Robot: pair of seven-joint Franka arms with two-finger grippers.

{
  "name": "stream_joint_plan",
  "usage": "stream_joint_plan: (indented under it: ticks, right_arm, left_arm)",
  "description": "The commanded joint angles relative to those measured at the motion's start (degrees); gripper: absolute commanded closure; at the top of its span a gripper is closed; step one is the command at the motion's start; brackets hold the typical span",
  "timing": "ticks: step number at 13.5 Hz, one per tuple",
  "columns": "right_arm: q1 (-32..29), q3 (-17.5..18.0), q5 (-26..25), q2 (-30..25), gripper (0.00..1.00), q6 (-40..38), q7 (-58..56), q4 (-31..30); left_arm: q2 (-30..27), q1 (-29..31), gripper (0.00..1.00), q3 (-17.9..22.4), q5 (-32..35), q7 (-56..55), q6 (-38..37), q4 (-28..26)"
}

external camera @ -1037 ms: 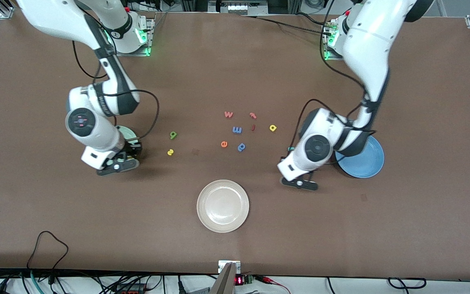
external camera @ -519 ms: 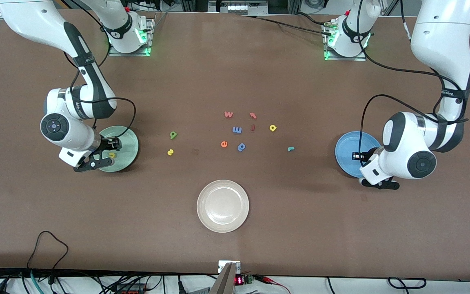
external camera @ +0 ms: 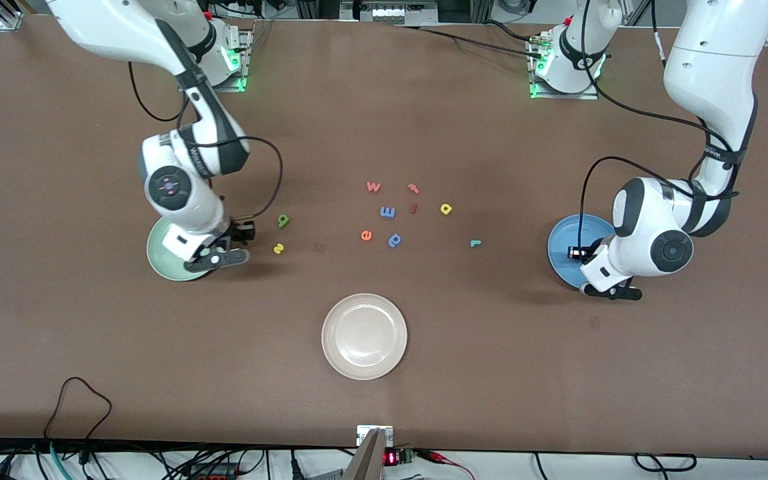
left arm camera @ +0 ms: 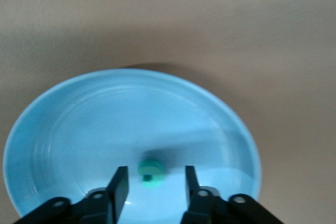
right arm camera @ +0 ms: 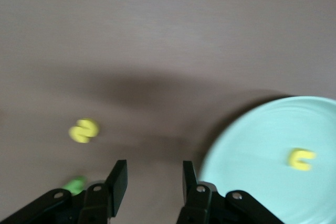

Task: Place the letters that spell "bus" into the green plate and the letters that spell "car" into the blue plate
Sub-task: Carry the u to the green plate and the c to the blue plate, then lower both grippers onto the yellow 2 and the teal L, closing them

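Landmark: cream plate [external camera: 364, 337], nearest the front camera at mid-table.

Green plate [external camera: 161, 250] lies farther from the camera than the cream plate, toward the right arm's end. Right wrist view shows the yellow u [right arm camera: 302, 159] lying in it.

Right gripper [external camera: 241, 241] sits low over the table just beside the green plate's rim, on the side facing the cream plate. Fingers [right arm camera: 118, 179] stand apart, nothing between them.

Yellow s [external camera: 278, 249] and green b [external camera: 283, 220] lie on bare table between the green plate and the loose cluster of letters, the b farther from the camera than the s.

Blue plate [external camera: 561, 250] lies toward the left arm's end, also farther from the camera than the cream plate. Left gripper [external camera: 581, 253] hangs over it, fingers [left arm camera: 119, 184] parted and holding nothing; the teal c [left arm camera: 151, 171] lies on the plate floor right under the gap.

Teal r [external camera: 475, 243] rests on the table between the cluster and the blue plate. Yellow a [external camera: 446, 209] sits at the cluster's edge, farther from the camera than the r.
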Motion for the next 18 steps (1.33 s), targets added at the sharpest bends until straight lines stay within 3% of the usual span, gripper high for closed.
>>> stream_joint_plan:
  ticks: [1,4,10,18]
  right_arm:
    - [2.8,-0.3,-0.1,3.2,0.52,0.3,5.4,3.7]
    - [4.0,-0.3,0.2,6.0,0.52,4.0,6.7,4.6]
    - [4.1,-0.3,0.1,8.9,0.52,6.9,6.7,4.8]
    - [5.1,-0.3,0.4,10.5,0.52,7.1,6.6,6.0]
  left_arm:
    - [-3.0,-0.4,0.15,-4.0,0.6,-0.3,-1.5,-0.4]
    - [0.4,-3.9,0.23,-7.1,-0.2,-2.9,-0.5,2.9]
    - [3.8,-14.0,0.29,-7.2,-0.3,-16.1,3.8,2.6]
    - [6.5,-14.9,0.34,-7.2,0.5,-18.0,6.9,2.7]
